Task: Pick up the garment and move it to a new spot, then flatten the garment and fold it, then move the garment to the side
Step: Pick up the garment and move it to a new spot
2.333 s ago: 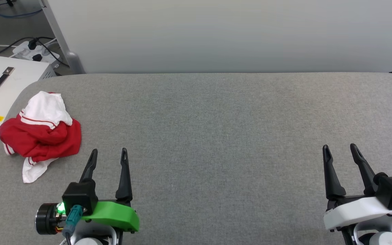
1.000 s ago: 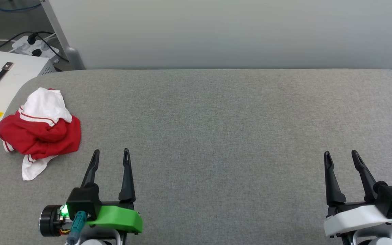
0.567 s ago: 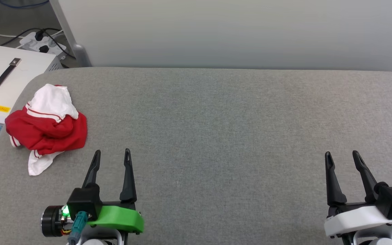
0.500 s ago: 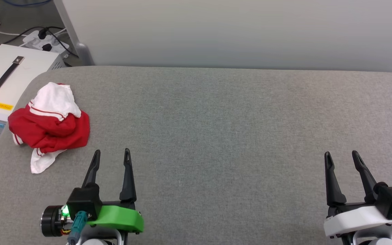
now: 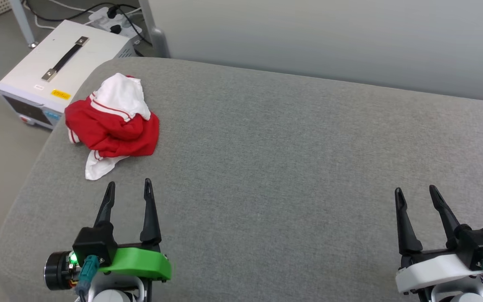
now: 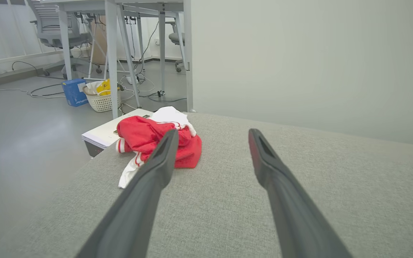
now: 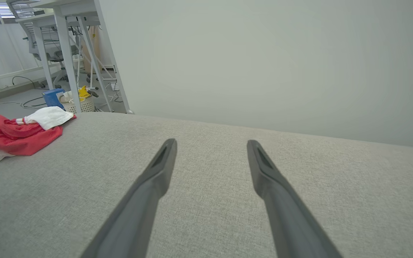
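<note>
crumpled red jersey tee with white sleeves (image 5: 111, 130): soft, light, floppy, probably bunches | grab: top red fold imo | left hand (image 5: 128, 187), right hand (image 5: 415, 192): both wide, empty

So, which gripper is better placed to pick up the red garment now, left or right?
Left, probably. The left gripper is open and close to the crumpled garment; the right gripper, also open, is far across the grey surface.

Bright, even, nearly shadowless light; wrist views blur and bend at edges.
</note>
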